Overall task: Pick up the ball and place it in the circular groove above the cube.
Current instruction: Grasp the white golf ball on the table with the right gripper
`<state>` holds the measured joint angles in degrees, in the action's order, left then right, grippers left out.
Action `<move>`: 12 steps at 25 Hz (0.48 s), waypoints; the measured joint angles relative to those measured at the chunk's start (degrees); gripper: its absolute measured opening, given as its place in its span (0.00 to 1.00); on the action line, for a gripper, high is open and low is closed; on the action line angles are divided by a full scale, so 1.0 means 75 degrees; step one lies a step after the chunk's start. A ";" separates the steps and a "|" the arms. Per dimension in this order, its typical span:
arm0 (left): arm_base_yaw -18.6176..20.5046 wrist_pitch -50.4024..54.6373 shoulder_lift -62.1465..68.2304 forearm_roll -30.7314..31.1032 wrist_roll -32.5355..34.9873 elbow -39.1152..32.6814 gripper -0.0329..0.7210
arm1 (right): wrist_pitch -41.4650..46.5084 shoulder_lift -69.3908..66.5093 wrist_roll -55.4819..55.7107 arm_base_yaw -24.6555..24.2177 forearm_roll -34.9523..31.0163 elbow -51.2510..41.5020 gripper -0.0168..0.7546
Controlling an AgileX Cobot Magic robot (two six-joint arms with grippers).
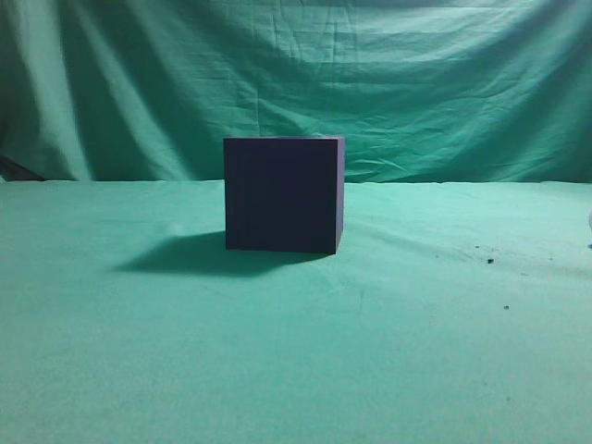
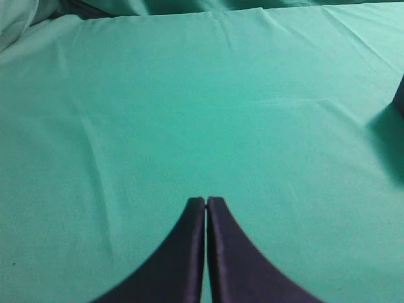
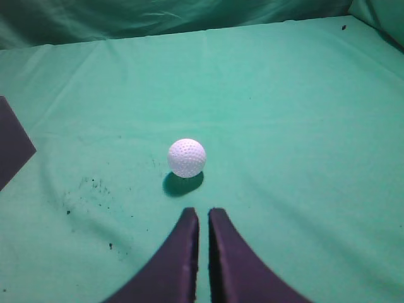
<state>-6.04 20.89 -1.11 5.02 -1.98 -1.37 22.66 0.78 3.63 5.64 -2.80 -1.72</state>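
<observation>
The cube [image 1: 283, 194] is large, dark navy and stands on the green cloth at the middle of the exterior view; its top groove is hidden at this height. A corner of the cube shows at the left edge of the right wrist view [image 3: 11, 142] and at the right edge of the left wrist view [image 2: 400, 95]. The ball [image 3: 187, 157] is small, white and dimpled, resting on the cloth just ahead of my right gripper [image 3: 203, 213], which is shut and empty. My left gripper [image 2: 206, 201] is shut and empty over bare cloth. Neither gripper shows in the exterior view.
Green cloth covers the table [image 1: 296, 351] and hangs as a backdrop [image 1: 296, 74]. Dark specks [image 1: 489, 261] lie on the cloth right of the cube and left of the ball [image 3: 88, 189]. A faint white edge shows at the far right [image 1: 589, 220].
</observation>
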 joint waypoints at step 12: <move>-0.0005 0.0000 0.0000 0.0000 0.0000 0.0000 0.04 | 0.0000 0.0000 0.0000 0.0000 0.0000 0.0000 0.02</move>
<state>-6.08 20.89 -1.11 5.02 -1.98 -1.37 22.66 0.78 3.63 5.64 -2.80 -1.72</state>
